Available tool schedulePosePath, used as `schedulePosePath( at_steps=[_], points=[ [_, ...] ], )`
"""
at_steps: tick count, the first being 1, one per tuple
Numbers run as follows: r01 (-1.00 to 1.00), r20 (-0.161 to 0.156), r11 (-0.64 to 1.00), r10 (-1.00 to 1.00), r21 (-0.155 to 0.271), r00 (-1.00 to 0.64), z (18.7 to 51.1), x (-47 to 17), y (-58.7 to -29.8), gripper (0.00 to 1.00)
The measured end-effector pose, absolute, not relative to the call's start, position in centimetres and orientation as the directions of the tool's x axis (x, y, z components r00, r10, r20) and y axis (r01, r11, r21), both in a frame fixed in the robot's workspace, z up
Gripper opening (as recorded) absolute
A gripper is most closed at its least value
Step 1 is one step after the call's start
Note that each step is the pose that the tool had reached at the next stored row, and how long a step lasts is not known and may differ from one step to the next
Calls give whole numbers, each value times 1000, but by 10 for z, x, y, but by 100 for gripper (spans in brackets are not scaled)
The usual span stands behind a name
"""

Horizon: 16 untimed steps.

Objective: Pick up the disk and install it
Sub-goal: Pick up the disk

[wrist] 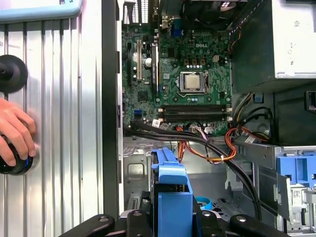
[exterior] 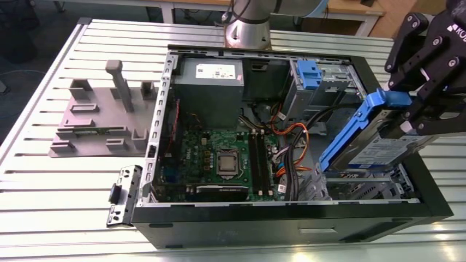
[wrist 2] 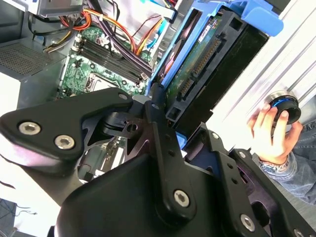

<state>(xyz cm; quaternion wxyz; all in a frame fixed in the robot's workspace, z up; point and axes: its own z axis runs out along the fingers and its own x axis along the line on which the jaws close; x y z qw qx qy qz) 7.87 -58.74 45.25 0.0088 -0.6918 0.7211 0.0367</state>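
Hand: the black robot hand (exterior: 426, 117) is clenched on the disk at its upper end, at the exterior view's right.
Disk: the disk (exterior: 378, 144) hangs tilted in its blue bracket, lower end dipping into the open computer case (exterior: 163, 109) above the metal drive bay; in the second wrist view its circuit-board underside (wrist 2: 197, 64) shows.
Motherboard: the green motherboard (wrist: 182, 74) lies on the case floor, with orange and black cables (wrist: 217, 148) between it and the bay.
Stand: a grey plastic stand (exterior: 102, 117) sits on the slatted tabletop (exterior: 65, 191), beside the case.
Person: a person's hand (wrist: 15, 133) rests on a round knob on the tabletop.
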Motion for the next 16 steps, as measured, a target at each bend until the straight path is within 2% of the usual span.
schedulePosePath(
  at_steps=[16],
  points=[
    [-998,-63,40,-997,41,-43,443,87,-586,36]
  ],
)
